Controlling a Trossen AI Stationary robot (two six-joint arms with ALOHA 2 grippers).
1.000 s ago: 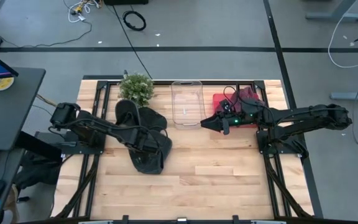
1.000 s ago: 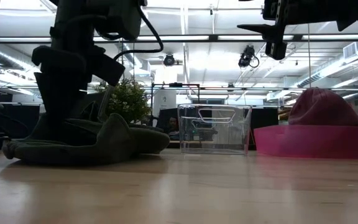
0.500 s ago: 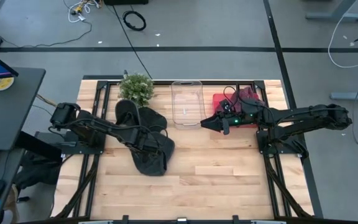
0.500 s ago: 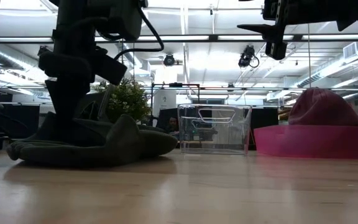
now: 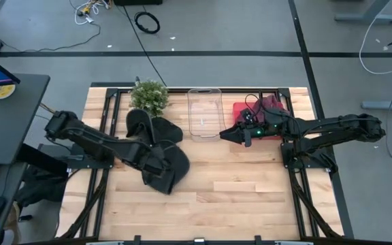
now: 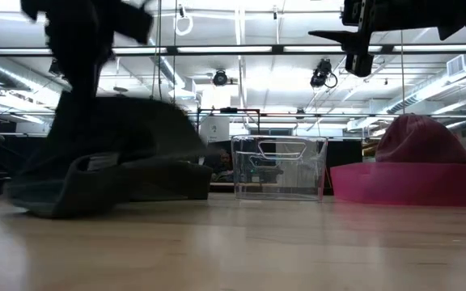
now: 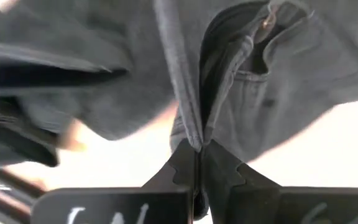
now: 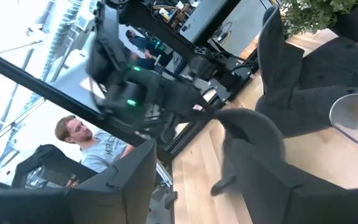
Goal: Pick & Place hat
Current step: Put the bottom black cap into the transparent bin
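Note:
A dark grey hat [image 5: 169, 170] lies at the table's middle left, with my left gripper [image 5: 152, 160] shut on it. In the low view the hat [image 6: 112, 153] is raised, with its lower rim [image 6: 51, 206] on the table. More dark hats [image 5: 148, 127] lie piled just behind it. My right gripper [image 5: 224, 135] hangs open and empty above the table, right of the middle, and shows high up in the low view [image 6: 334, 36]. My left gripper pinches a fold of the hat's cloth [image 7: 194, 127] between its two shut fingers [image 7: 179, 171]. The cloth stands up in a ridge from the pinch. The held part is lifted, and the hat's lower rim rests on the table.
A small plant [image 5: 148, 95] stands at the far left. A clear plastic container [image 5: 205, 112] stands at the far middle. A pink bin [image 5: 260, 116] holding a pink hat [image 6: 411, 137] stands right of it. A person shows beyond the table in the right wrist view [image 8: 86, 149]. Bare wood lies near the front edge.
My left gripper has first gone a little toward the table's right edge, then shut on the hat, risen and drawn back left. The hat's held part has been lifted and spread out, while its lower rim has stayed on the table.

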